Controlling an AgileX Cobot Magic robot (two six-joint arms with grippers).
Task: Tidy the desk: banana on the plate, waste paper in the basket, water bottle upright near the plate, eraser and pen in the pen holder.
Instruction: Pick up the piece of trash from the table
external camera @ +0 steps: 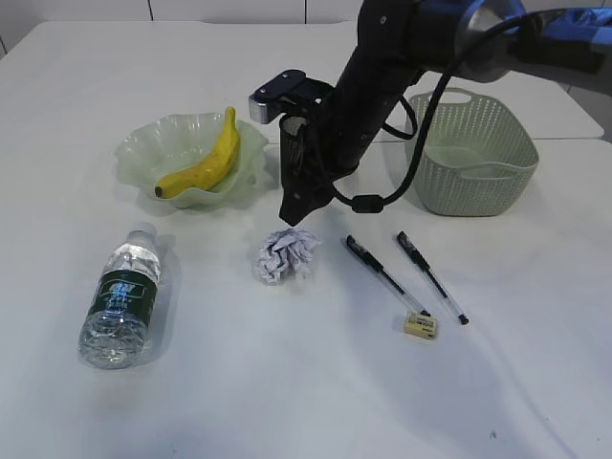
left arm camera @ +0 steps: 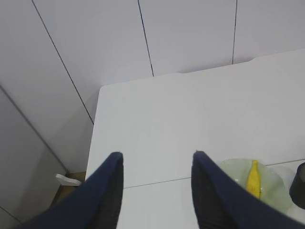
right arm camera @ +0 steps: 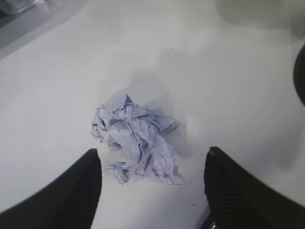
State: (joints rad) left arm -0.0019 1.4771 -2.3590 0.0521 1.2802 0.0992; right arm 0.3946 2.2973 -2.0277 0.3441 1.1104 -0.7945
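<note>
On the white desk (external camera: 316, 382) the crumpled ball of white waste paper (right arm camera: 136, 140) lies just ahead of and between the right gripper (right arm camera: 152, 183)'s wide-spread, empty black fingers, the left arm's also-parted gripper (left arm camera: 157, 191) well away.

worktop (external camera: 287, 382) was white | banana (external camera: 206, 164) yellow, dark-tipped | plate (external camera: 143, 153) pale translucent green | basket (external camera: 473, 153) grey-green lattice weave | waste paper (external camera: 285, 255) white-lilac | pens (external camera: 382, 273) black | eraser (external camera: 420, 325) cream | water bottle (external camera: 121, 298) clear, green label
</note>
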